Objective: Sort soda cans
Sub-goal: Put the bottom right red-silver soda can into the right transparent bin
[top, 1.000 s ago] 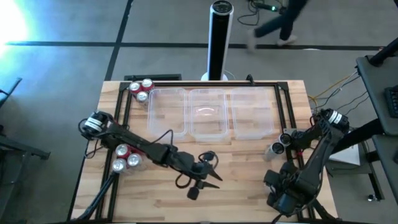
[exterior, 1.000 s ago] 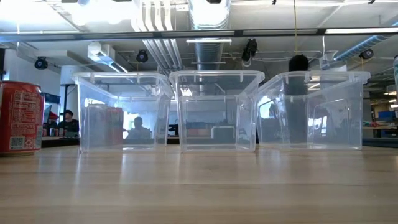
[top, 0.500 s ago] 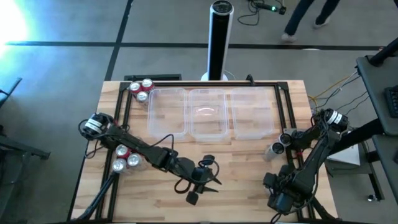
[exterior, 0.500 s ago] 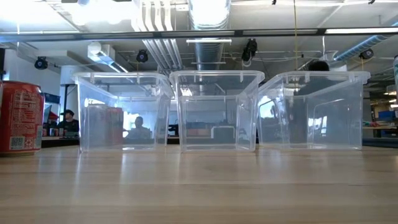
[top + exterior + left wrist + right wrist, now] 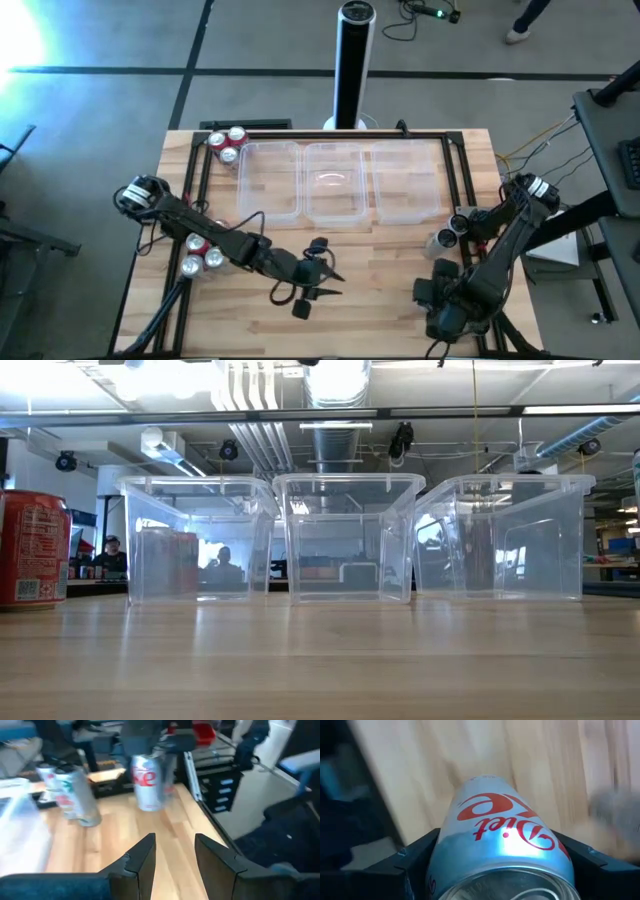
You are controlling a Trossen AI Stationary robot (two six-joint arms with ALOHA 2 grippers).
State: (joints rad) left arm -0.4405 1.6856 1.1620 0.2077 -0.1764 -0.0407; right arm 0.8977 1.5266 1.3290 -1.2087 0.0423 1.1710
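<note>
Three clear tubs (image 5: 345,540) stand in a row on the table (image 5: 320,660); a red can (image 5: 30,550) stands beside them.

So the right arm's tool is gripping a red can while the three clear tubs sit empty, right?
Not quite. The can in the right tool is silver with red lettering, not red-bodied; the right wrist view shows it. The rest holds: the three clear tubs sit empty, as the high view shows.
</note>
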